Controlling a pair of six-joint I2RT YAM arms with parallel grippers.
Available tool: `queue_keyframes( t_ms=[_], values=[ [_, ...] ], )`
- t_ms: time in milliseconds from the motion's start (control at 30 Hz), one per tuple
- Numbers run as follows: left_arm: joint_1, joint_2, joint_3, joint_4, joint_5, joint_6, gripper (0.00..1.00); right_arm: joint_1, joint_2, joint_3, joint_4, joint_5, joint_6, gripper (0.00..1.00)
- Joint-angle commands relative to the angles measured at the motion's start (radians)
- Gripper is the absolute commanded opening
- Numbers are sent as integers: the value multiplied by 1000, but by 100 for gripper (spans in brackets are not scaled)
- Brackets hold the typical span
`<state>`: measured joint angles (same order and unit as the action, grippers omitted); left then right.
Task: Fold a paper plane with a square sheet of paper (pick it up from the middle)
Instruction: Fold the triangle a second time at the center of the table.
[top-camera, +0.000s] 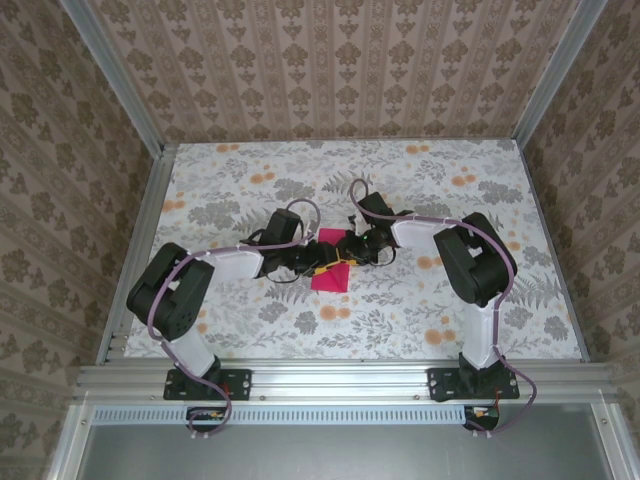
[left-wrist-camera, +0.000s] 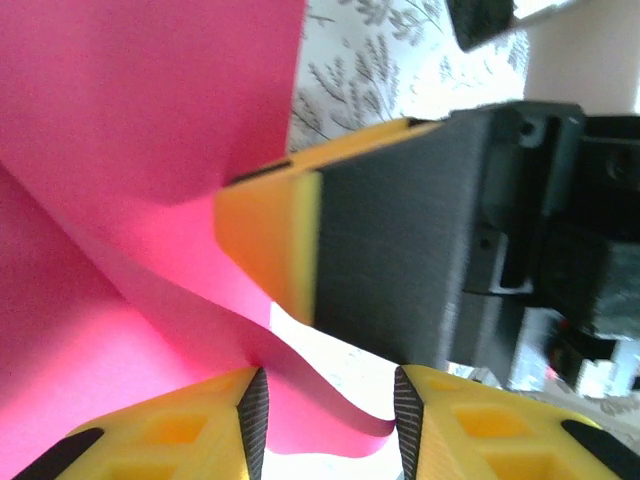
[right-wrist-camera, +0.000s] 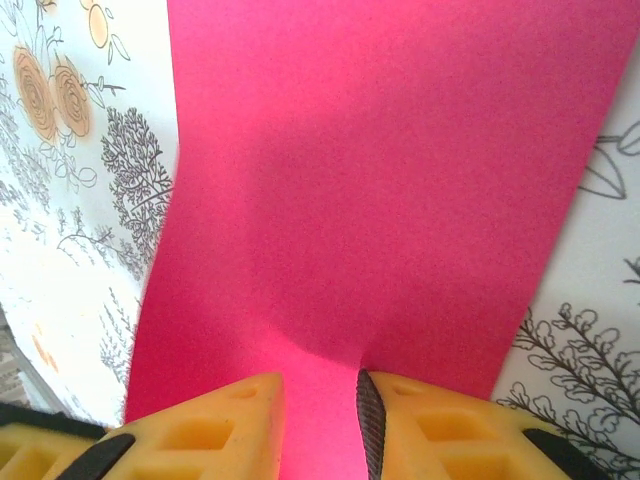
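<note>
The square sheet of paper (top-camera: 330, 280) is bright magenta-pink and lies buckled on the table's middle, with both grippers meeting over it. My right gripper (right-wrist-camera: 320, 420) is part open over the sheet (right-wrist-camera: 380, 180), with nothing pinched between its narrow-set jaws. In the left wrist view one of its fingers (left-wrist-camera: 270, 240) shows from the side, with paper beside it. My left gripper (left-wrist-camera: 325, 420) stands open. A curled edge of the sheet (left-wrist-camera: 330, 415) runs across its gap from one pad to the other. From above, the left gripper (top-camera: 319, 268) and right gripper (top-camera: 345, 258) almost touch.
The floral tablecloth (top-camera: 400, 180) spreads on all sides of the paper. Aluminium frame rails (top-camera: 340, 375) run along the near edge and up the corners. Patterned walls close in the back and the sides.
</note>
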<state>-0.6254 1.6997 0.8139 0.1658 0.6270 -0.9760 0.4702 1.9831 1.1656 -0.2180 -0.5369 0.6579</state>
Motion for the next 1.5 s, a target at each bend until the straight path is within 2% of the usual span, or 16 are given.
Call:
queue_keyframes(
  t_ms=[0,133,533,633,767,1133,1267,1467],
  values=[
    [12,18,-17,8,-40,-10,40,-11,1,-40,-52,-10,19,28],
    [13,14,-29,13,-43,-10,39,-27,-15,-48,-41,-21,25,28],
    [15,29,-12,18,-43,-15,47,-67,-162,-136,18,-52,-8,35],
    [14,38,-6,25,-32,-21,48,-68,-155,-132,0,-34,-23,33],
    [13,44,0,31,-24,-27,48,-67,-118,-113,-4,-40,-21,26],
    [3,78,42,30,-10,-42,52,-64,-73,-112,-9,-50,-46,26],
    [0,84,54,29,-10,-44,50,-64,-68,-117,-4,-54,-48,25],
    [-2,92,57,24,-12,-41,43,-70,-120,-142,24,-58,-48,26]
  ],
)
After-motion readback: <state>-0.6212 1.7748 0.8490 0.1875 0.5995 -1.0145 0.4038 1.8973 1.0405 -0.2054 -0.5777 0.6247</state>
